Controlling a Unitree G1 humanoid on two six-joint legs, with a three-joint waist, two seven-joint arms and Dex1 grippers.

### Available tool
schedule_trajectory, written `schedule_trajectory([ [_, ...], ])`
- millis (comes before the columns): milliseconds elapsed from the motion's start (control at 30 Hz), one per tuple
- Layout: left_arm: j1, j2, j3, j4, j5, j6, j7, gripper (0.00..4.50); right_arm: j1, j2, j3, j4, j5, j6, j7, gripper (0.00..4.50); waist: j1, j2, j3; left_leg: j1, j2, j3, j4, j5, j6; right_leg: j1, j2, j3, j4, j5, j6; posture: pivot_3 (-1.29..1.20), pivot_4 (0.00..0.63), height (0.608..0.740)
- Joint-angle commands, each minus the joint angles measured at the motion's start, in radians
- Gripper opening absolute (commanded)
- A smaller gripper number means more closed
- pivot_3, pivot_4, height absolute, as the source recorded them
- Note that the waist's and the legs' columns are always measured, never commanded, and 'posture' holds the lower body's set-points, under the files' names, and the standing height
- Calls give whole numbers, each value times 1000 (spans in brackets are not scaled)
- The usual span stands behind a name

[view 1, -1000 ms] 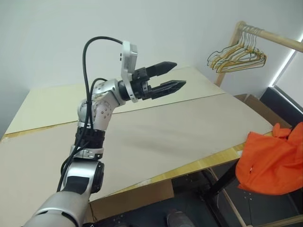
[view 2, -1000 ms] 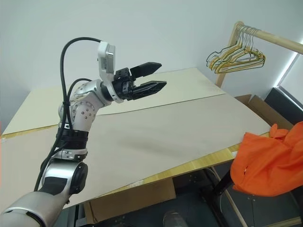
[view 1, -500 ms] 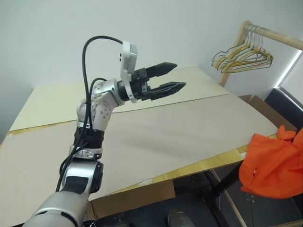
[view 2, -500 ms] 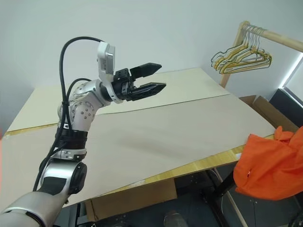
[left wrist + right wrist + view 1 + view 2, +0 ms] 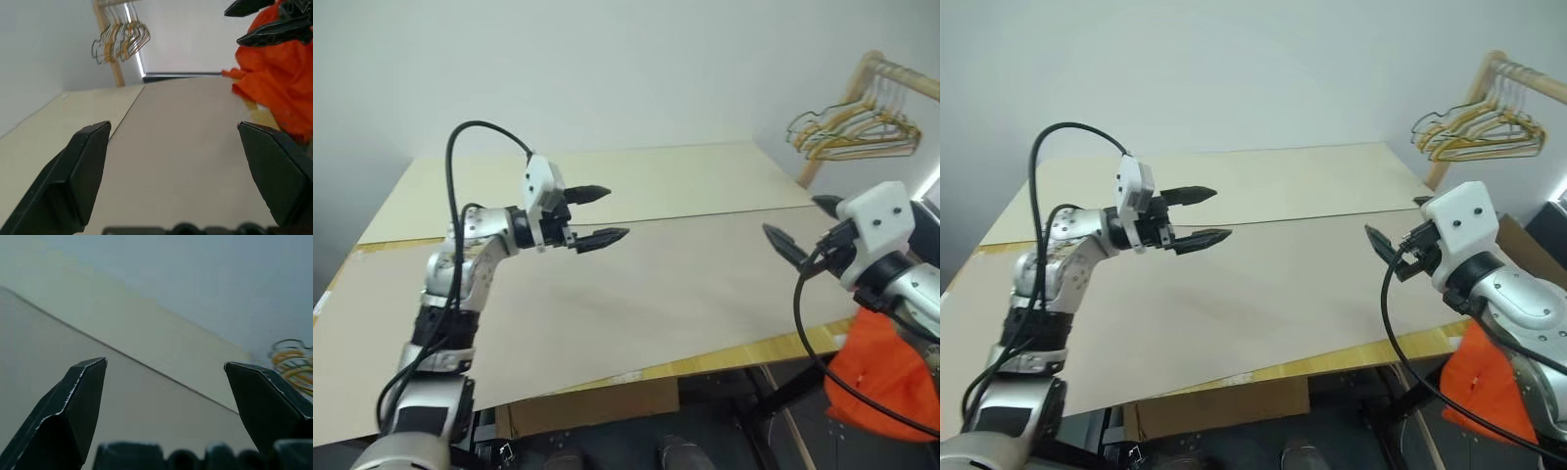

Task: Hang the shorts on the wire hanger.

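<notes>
Bright orange lightweight fabric shorts [image 5: 881, 377] sit bunched in a crumpled heap off the desk's near right corner, below the desktop edge. No clear long axis or pointing direction readable; waistband and hems can't be told apart. What they rest on is hidden behind the right arm.

Thin grey wire hanger: can't pick it out. The one set of hangers in view is a bunch of gold and greenish wire hangers [image 5: 854, 129] hooked on a light wooden rail [image 5: 891, 70] at far right, past the desk's far right corner, well apart from the shorts.

Right pincer [image 5: 803, 227] is over the desk's right edge, just above the shorts, pointing across the desk toward the left, fingers spread wide, nothing between them. Its white wrist housing and black cable cover part of the shorts in the head views.

Left pincer [image 5: 597, 215] is over the left-centre of the desk, pointing right toward the right pincer, fingers spread wide, nothing held. Well apart from the shorts. In the left wrist view the shorts [image 5: 274, 83] show beyond the desk edge with the right pincer's fingertips [image 5: 271, 34] in front of them.

Desk [image 5: 685, 284] is a pale beige surface made of two boards with a seam running across; a brown cardboard box [image 5: 587, 406] sits under the near edge.
</notes>
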Motion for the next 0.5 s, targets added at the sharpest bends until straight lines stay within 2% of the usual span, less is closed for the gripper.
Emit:
schedule_trajectory([
  [33,28,30,-3,-75,23,4,25,4500,-63,-31,6,86,-5,-51,137,4463,30,0,0,-3,0,2,0,0,0,-4,0,-1,1,0,-1,189,0,740],
  [267,72,79,18,-111,17,14,28,4500,-137,-33,45,158,-25,-57,261,4463,117,0,0,-8,1,1,0,0,0,-9,2,-6,3,0,-6,211,0,740],
  [500,79,72,10,-114,17,4,35,4500,-88,2,47,102,-50,-54,269,4463,150,-1,0,-10,1,1,3,0,0,-9,2,-7,3,0,-6,206,0,740],
])
